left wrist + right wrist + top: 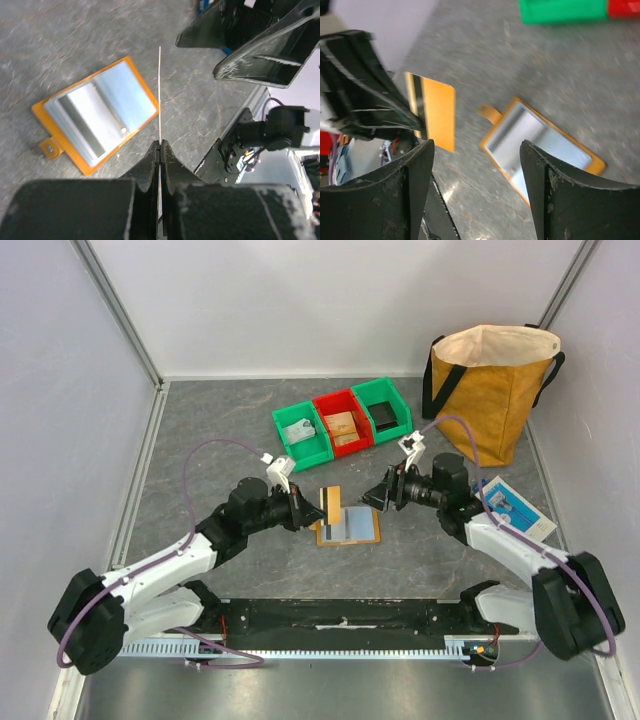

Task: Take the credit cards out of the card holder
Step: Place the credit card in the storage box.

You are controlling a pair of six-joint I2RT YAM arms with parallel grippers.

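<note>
Centrally on the grey counter (220,420) lies one card holder (350,528), opened flat with its inner side up. Its long axis runs left to right, and a small tab projects from its left end. The orange border frames a pale blue panel and a greyish-white panel. How many cards remain inside these panels cannot be told.

One credit card (328,502) is out of the holder, orange-faced with a dark stripe along one long edge. It is pinched by the left gripper (308,508), whose fingers are closed flat against the card's two faces. The card is in the air over the far left part of the holder. In the overhead view its long axis appears to run near to far. The left wrist view shows the card (160,90) edge-on, as a thin pale line extending straight out from the gripper (160,147). Its broad face is turned toward the right arm, and it is seen flat-on in the right wrist view (434,111).

One right gripper (375,498) is at the far right of the holder, with its jaws spread wide and nothing between them (476,145). It points left toward the card, apart from it.

Three bins (335,397) stand in a row farther back, two green with one red between. One mustard bag (495,400) stands at the far right, and one blue-and-white box (515,505) lies nearer, beside the right arm.
</note>
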